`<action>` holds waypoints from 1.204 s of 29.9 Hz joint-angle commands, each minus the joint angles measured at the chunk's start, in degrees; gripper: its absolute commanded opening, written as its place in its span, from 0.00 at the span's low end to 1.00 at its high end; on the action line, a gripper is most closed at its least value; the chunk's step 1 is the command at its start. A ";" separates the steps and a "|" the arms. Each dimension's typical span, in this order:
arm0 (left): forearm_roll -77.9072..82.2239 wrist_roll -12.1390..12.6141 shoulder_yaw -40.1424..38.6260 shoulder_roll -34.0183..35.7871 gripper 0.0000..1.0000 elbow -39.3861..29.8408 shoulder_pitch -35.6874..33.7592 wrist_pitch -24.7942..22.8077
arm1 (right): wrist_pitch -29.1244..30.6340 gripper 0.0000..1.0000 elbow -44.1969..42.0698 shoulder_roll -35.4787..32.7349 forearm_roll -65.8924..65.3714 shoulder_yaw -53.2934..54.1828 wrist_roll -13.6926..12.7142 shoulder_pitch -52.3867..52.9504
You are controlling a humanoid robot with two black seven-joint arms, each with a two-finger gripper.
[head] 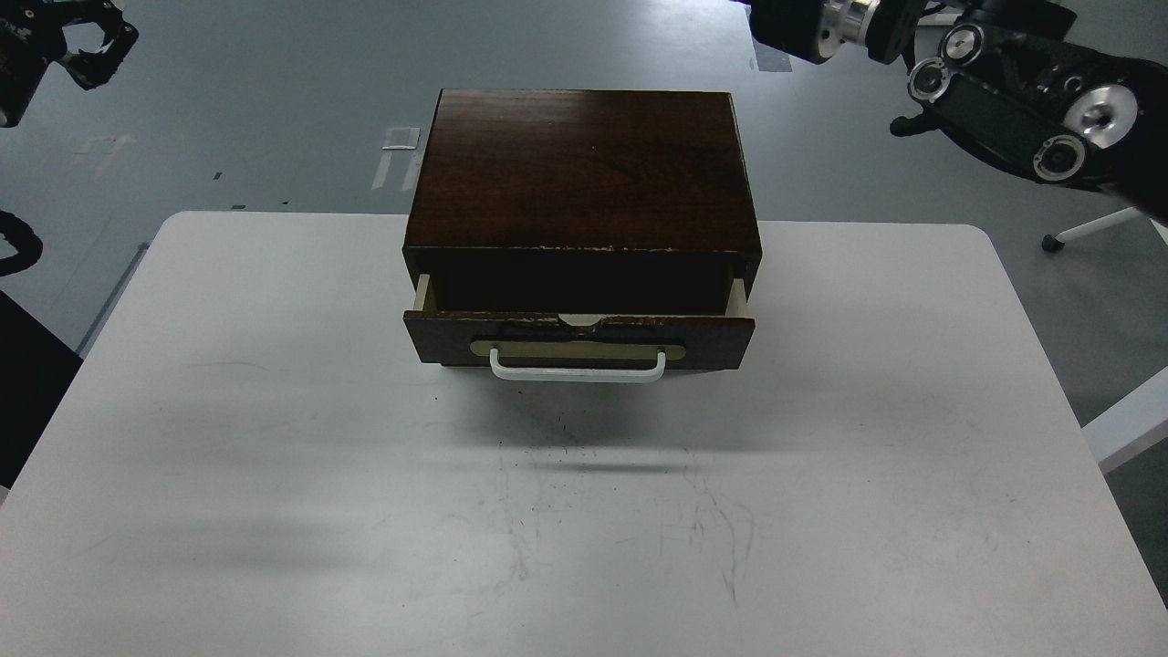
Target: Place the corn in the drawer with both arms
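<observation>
The dark brown wooden box [584, 169] stands at the far middle of the white table [274, 438]. Its drawer [579, 336] is pulled partly open, with its white bar handle [578, 368] facing me. The drawer's inside is dark and the corn does not show in it or anywhere else. My right arm [1004, 91] is raised at the top right, and its gripper is cut off by the top edge. My left gripper [87, 36] hangs at the top left over the floor, far from the box, with its prongs apart and nothing in them.
The table top in front of the box is white with faint scratches [547, 511]. Grey floor lies behind the table. A white desk leg [1127, 420] shows at the right edge.
</observation>
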 commanded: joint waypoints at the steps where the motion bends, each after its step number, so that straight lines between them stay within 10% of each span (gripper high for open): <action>1: 0.13 0.03 0.27 -2.09 0.98 0.38 -0.09 0.00 | 0.38 1.00 -2.06 -0.90 11.62 1.16 0.01 -2.97; 29: -0.49 0.30 -0.17 -11.50 0.98 8.46 0.61 0.00 | 20.11 1.00 -9.62 -11.53 59.71 24.36 -0.60 -26.80; 36: -0.75 0.21 -0.79 -11.58 0.98 8.37 2.63 0.00 | 19.54 1.00 -9.97 -11.45 76.85 24.72 -11.33 -28.82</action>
